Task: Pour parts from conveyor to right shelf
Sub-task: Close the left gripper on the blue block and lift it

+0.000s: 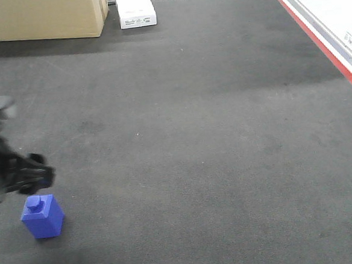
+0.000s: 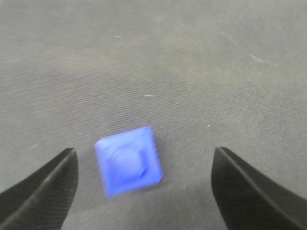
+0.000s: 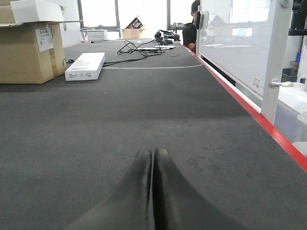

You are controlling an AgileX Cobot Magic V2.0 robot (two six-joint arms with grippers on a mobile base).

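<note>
One of the parts, a small blue block [image 1: 43,217] with a stud on top, stands upright on the dark grey conveyor [image 1: 188,137] at the near left. My left gripper [image 2: 144,165] hangs above it, open, and the blue block [image 2: 128,160] lies between the wide-apart fingers without touching them. In the front view the left arm [image 1: 6,162] shows blurred just behind the block. My right gripper [image 3: 153,153] is shut with nothing in it, low over bare belt [image 3: 120,120]. The right shelf is out of view.
A cardboard box [image 1: 41,17] and a flat white box [image 1: 135,9] sit at the belt's far left. The red frame edge [image 1: 321,43] runs along the right side, with a white panel [image 3: 235,43] behind it. Cables [image 3: 144,48] lie at the far end.
</note>
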